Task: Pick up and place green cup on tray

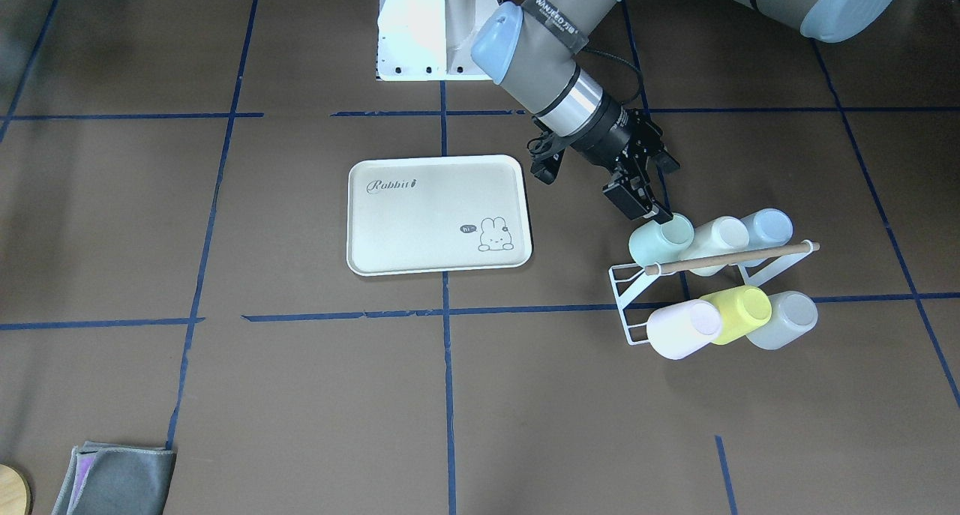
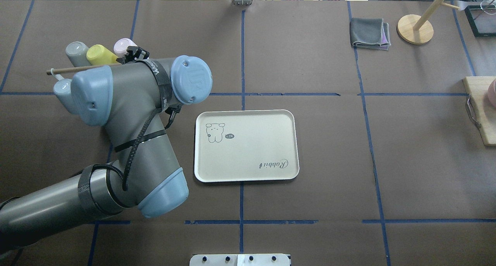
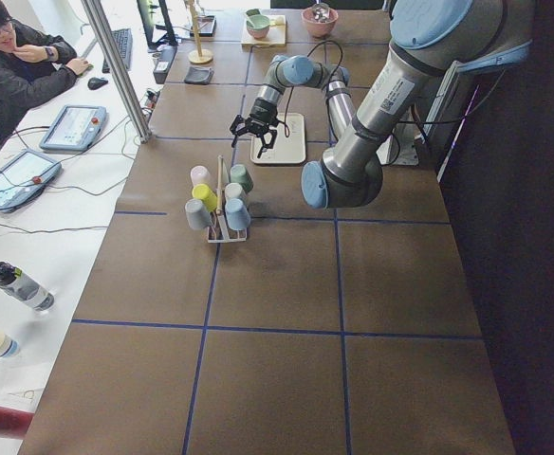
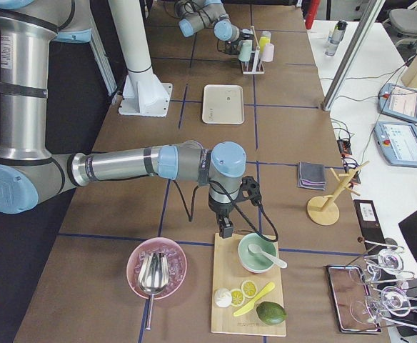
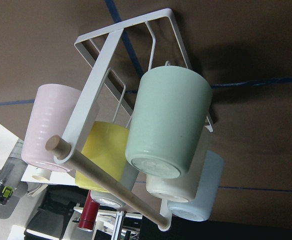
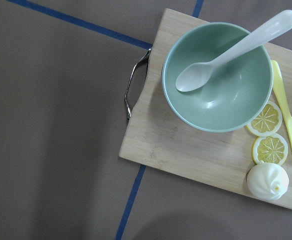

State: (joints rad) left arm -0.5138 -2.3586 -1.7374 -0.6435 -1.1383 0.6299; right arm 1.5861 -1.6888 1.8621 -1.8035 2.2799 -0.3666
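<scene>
Mint-green plastic, smooth and thin: the green cup (image 1: pixel 660 239) should be light, stiff and a little slippery. It hangs tilted on the white rack (image 5: pixel 89 100), at the end of the upper row, just beside a cream cup (image 1: pixel 718 239). In the front-facing view that is three o'clock from the tray (image 1: pixel 420 223). It is best pinched across its wall near the base. The left gripper (image 1: pixel 658 191) hovers at its twelve o'clock, jaws apart, holding nothing.

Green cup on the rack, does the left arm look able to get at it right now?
Probably yes. The left end effector is open right beside the green cup, which sits at the end of its row on the rack, with nothing between them.
</scene>
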